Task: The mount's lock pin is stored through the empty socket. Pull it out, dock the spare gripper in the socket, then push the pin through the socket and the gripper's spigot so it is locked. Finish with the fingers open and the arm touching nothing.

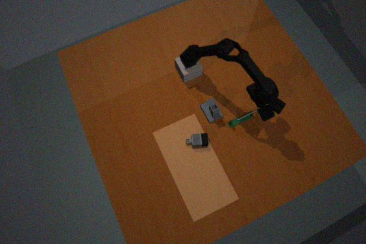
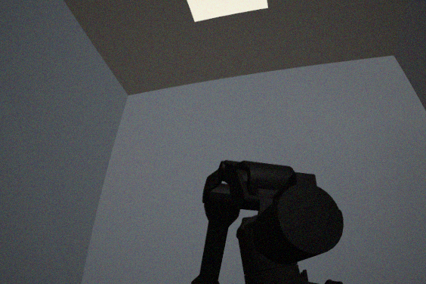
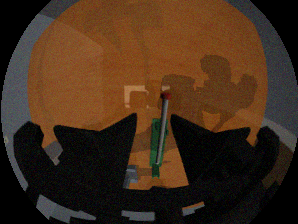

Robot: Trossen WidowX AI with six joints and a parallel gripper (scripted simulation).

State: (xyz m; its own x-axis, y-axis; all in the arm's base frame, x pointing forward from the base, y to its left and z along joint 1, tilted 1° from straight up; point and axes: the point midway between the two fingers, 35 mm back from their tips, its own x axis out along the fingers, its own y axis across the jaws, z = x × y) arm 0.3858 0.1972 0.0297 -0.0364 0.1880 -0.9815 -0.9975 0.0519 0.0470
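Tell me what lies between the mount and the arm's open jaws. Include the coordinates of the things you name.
A green holder (image 1: 241,122) (image 3: 154,137), with the red-ended lock pin (image 1: 248,114) (image 3: 162,127) slanting over it toward the jaws; the top view shows this.

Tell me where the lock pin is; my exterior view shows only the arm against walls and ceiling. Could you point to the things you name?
Observer: Out of the mount (image 1: 215,113) (image 3: 131,174). From above, the pin (image 1: 248,115) (image 3: 162,127) runs along the green holder (image 1: 231,124) (image 3: 153,135), one end reaching past it.

Operator: Report the fingers.

Observer: The gripper (image 1: 272,109) (image 3: 153,116) is open, nothing held.

Operator: Now the spare gripper.

Observer: The spare gripper (image 1: 199,140) lies apart from the mount, undocked.
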